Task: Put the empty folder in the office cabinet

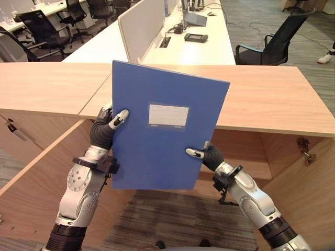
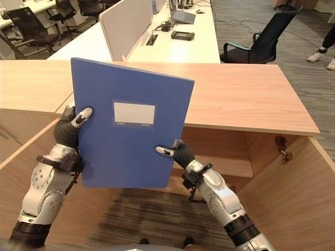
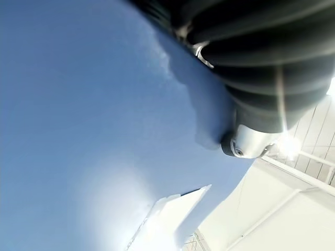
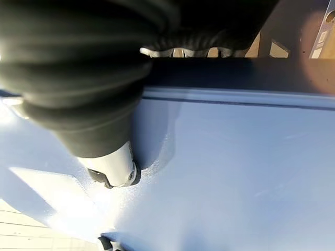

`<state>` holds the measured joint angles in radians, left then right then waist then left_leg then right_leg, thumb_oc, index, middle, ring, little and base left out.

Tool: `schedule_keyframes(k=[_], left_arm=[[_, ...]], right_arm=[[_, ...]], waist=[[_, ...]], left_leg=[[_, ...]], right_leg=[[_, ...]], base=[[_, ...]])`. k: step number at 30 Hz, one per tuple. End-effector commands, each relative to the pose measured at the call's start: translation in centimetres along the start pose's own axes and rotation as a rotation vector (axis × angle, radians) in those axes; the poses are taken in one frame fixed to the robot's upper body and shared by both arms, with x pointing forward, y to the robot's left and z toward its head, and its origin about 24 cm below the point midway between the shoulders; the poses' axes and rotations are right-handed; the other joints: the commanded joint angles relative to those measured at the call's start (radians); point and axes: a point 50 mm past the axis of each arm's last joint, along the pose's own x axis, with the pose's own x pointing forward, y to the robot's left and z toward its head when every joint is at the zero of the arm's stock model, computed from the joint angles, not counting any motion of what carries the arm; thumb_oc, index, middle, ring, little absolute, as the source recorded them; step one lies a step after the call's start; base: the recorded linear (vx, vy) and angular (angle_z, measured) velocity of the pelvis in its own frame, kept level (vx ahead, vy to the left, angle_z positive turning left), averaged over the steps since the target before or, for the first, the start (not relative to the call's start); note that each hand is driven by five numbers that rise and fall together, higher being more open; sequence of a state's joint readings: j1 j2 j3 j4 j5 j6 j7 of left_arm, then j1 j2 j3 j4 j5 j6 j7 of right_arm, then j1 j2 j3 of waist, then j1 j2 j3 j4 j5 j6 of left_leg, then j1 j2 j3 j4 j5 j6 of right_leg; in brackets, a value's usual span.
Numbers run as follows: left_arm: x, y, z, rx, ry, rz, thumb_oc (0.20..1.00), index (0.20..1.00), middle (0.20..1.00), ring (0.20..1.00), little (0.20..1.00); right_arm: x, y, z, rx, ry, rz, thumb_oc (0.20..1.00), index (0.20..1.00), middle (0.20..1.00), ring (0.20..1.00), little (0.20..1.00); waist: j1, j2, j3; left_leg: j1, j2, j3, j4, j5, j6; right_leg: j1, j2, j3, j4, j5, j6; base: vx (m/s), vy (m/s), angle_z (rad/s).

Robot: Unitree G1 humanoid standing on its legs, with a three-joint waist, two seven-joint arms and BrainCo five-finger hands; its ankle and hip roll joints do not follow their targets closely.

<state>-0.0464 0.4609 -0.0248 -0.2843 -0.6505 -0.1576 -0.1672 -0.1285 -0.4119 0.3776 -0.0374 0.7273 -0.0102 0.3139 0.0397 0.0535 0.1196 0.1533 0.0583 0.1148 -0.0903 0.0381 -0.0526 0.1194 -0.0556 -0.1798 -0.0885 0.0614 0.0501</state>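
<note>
The blue folder (image 1: 162, 128) is up in the air in front of the robot, held upright and slightly tilted, with its front cover and pale label (image 1: 168, 115) facing the camera. It sits between the two hands, above the open office cabinet (image 1: 251, 151) whose wooden doors swing out on both sides over the grey carpet (image 1: 172, 219). The left robot hand (image 1: 111, 121) pinches the folder's left edge about halfway up, its thumb laid across the front cover and the other fingers hidden behind the cover. The right robot hand (image 1: 201, 153) pinches the right edge lower down in the same way, thumb on the front; its wrist view shows that thumb pressed flat against the blue surface beside the folder's dark spine edge. The folder touches neither the cabinet's wooden top (image 1: 272, 99) nor the inside of the cabinet, which is in view past the folder's right side. Beyond the wooden top runs a long white desk (image 1: 199, 49) with a white divider panel (image 1: 140, 26) and a small dark device (image 1: 196, 37) lying on it. A black office chair (image 1: 275, 44) stands to the right of that desk, and more dark chairs (image 1: 44, 26) cluster at the far left. A person's foot in a light shoe (image 1: 325, 58) shows at the right edge of the room.
</note>
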Motion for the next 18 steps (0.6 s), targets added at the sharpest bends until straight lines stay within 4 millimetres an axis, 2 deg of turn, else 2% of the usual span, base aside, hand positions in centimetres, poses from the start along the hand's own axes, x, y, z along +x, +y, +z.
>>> schedule_keyframes(k=[1,7,10,11,12,14,15,17,18], left_arm=[[1.6,-2.0,0.8,0.012,-0.060,-0.149,0.200,0.200,0.200,0.200,0.200],[1.4,-1.8,0.8,0.019,-0.057,-0.146,0.200,0.200,0.200,0.200,0.200],[1.2,-1.5,0.7,0.031,-0.046,-0.142,0.200,0.200,0.200,0.200,0.200],[1.0,-1.4,0.6,0.036,-0.038,-0.139,0.736,0.736,0.736,0.736,0.736],[0.9,-1.2,0.5,0.044,-0.028,-0.134,1.000,1.000,1.000,1.000,1.000],[0.6,-0.8,0.4,0.075,-0.011,-0.134,1.000,1.000,1.000,1.000,1.000],[-0.1,0.1,0.4,0.131,0.015,-0.120,1.000,1.000,1.000,1.000,1.000],[-0.3,0.5,0.5,0.146,0.022,-0.113,1.000,1.000,1.000,1.000,1.000],[-0.8,1.4,0.1,0.158,0.057,-0.097,1.000,1.000,1.000,1.000,1.000]], right_arm=[[3.1,3.3,3.4,0.017,-0.196,0.184,0.200,0.200,0.200,0.200,0.200],[2.7,3.0,3.4,-0.010,-0.182,0.181,0.200,0.200,0.200,0.200,0.200],[2.1,2.2,3.3,-0.081,-0.147,0.164,0.200,0.200,0.200,0.200,0.200],[1.9,1.8,3.2,-0.107,-0.129,0.154,0.200,0.200,0.200,0.200,0.200],[1.6,1.4,3.0,-0.135,-0.103,0.142,0.200,0.200,0.200,0.200,0.200],[0.8,0.5,2.5,-0.191,-0.051,0.121,0.200,0.200,0.200,0.200,0.200],[-0.5,-0.9,1.8,-0.272,0.042,0.089,0.200,0.200,0.200,0.200,0.200],[-1.1,-1.4,1.5,-0.294,0.075,0.073,0.200,0.200,0.200,0.200,0.200],[-2.4,-2.7,0.6,-0.303,0.147,0.033,0.200,0.200,0.200,0.200,0.200]], waist=[[0.002,-0.054,-0.013],[0.002,-0.055,-0.014],[0.002,-0.055,-0.012],[0.002,-0.056,-0.012],[0.002,-0.057,-0.011],[0.003,-0.058,-0.012],[0.003,-0.060,-0.011],[0.003,-0.060,-0.011],[0.002,-0.061,-0.009]], left_leg=[[0.023,0.040,-0.015,0.003,-0.073,-0.047],[0.024,0.041,-0.017,0.003,-0.075,-0.048],[0.025,0.040,-0.020,0.003,-0.077,-0.047],[0.025,0.040,-0.020,0.003,-0.077,-0.047],[0.025,0.040,-0.020,0.003,-0.077,-0.047],[0.025,0.040,-0.020,0.003,-0.078,-0.047],[0.024,0.040,-0.020,0.003,-0.079,-0.048],[0.024,0.039,-0.022,0.003,-0.079,-0.049],[0.021,0.040,-0.023,0.003,-0.077,-0.050]], right_leg=[[0.041,-0.081,0.034,0.001,-0.068,0.103],[0.044,-0.080,0.031,0.001,-0.069,0.103],[0.046,-0.080,0.031,0.001,-0.069,0.103],[0.046,-0.080,0.031,0.001,-0.069,0.103],[0.046,-0.080,0.031,0.001,-0.070,0.103],[0.046,-0.080,0.030,0.001,-0.071,0.104],[0.046,-0.079,0.026,0.001,-0.072,0.105],[0.046,-0.078,0.026,0.001,-0.072,0.105],[0.045,-0.078,0.024,0.001,-0.072,0.107]], base=[[0.00,0.000,0.00],[0.00,0.000,0.00],[0.00,0.000,0.00],[0.00,0.000,0.00],[0.00,0.000,0.00],[0.02,0.000,0.00],[0.04,0.001,0.00],[0.00,0.000,0.00],[0.00,0.000,0.00]])
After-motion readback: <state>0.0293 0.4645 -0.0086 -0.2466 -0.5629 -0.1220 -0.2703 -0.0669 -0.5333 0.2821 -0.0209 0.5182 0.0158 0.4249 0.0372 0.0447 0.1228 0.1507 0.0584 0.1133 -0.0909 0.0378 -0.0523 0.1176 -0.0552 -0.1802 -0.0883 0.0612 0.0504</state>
